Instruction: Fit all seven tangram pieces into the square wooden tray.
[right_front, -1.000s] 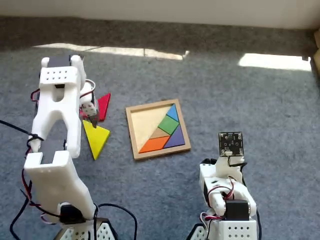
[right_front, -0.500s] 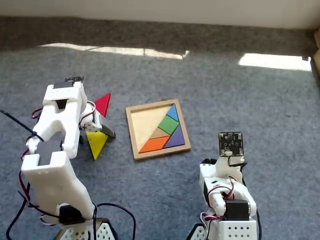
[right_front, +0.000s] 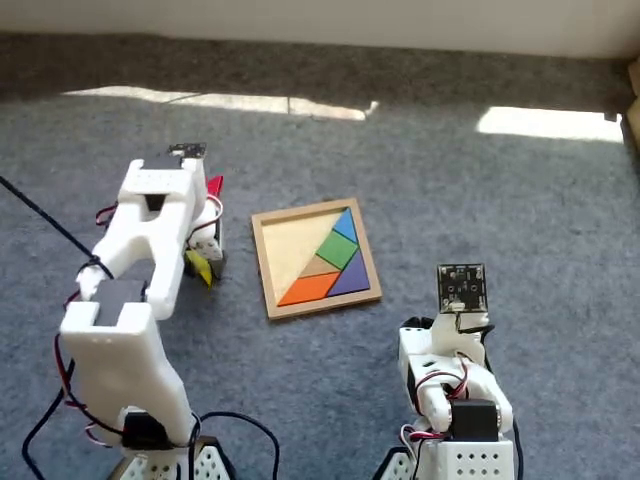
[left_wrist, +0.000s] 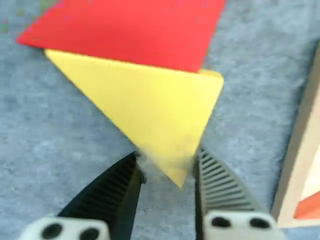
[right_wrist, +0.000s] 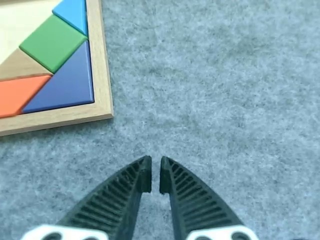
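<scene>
Straddling one corner of the yellow triangle (left_wrist: 150, 100), the left gripper (left_wrist: 167, 162) is still closing both fingers on that piece, which lies on the grey carpet (right_wrist: 225, 75) against the red triangle (left_wrist: 135, 30), just beside the wooden tray (right_front: 325, 304), while the right gripper (right_wrist: 155, 172) hangs near the tray, fingers together.

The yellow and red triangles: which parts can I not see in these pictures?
High view: the left arm covers most of the yellow triangle and the red triangle.
Left wrist view: the frame edge cuts off the red triangle; blur at the yellow triangle's corner hides whether the left end effector grips it.
</scene>
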